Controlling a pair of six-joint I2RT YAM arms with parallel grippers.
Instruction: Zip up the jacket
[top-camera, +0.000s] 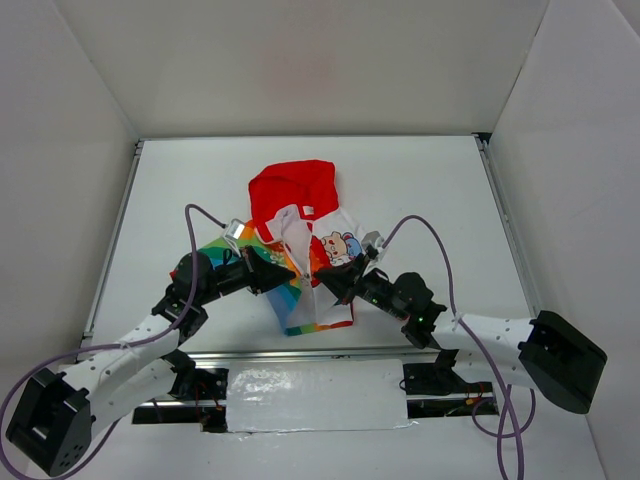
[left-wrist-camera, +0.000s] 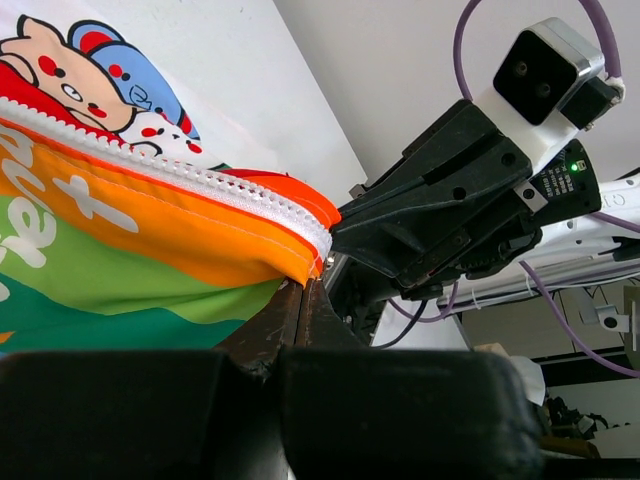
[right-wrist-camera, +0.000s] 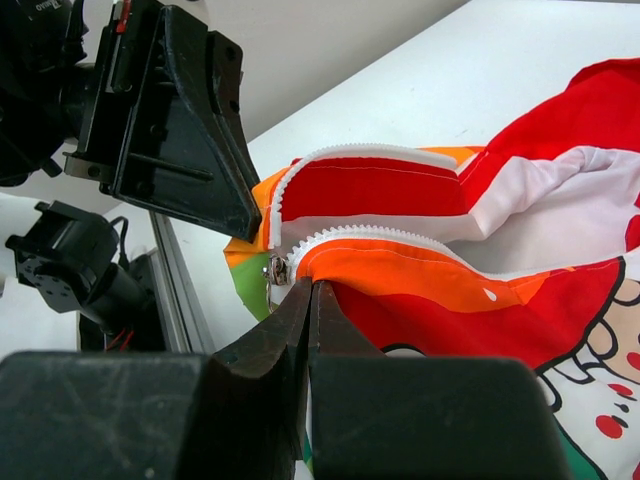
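Observation:
The jacket (top-camera: 300, 250) lies mid-table, red hood (top-camera: 292, 192) at the far end, rainbow stripes (top-camera: 285, 295) on the left, cartoon print (top-camera: 340, 246) on the right. My left gripper (top-camera: 291, 276) is shut on the orange bottom edge of the rainbow side (left-wrist-camera: 150, 225), just under its white zipper teeth (left-wrist-camera: 200, 180). My right gripper (top-camera: 326, 284) is shut on the orange edge of the other side (right-wrist-camera: 400, 275), beside the metal zipper slider (right-wrist-camera: 277, 270). The two rows of teeth (right-wrist-camera: 360, 235) spread apart above the slider. Both grippers meet at the jacket's near end, almost touching.
A metal rail (top-camera: 300, 352) runs along the table's near edge, just in front of the jacket's hem. White walls close in the table (top-camera: 420, 190) on three sides. Purple cables (top-camera: 440, 262) loop from both wrists. The left gripper's body (right-wrist-camera: 170, 120) looms close in the right wrist view.

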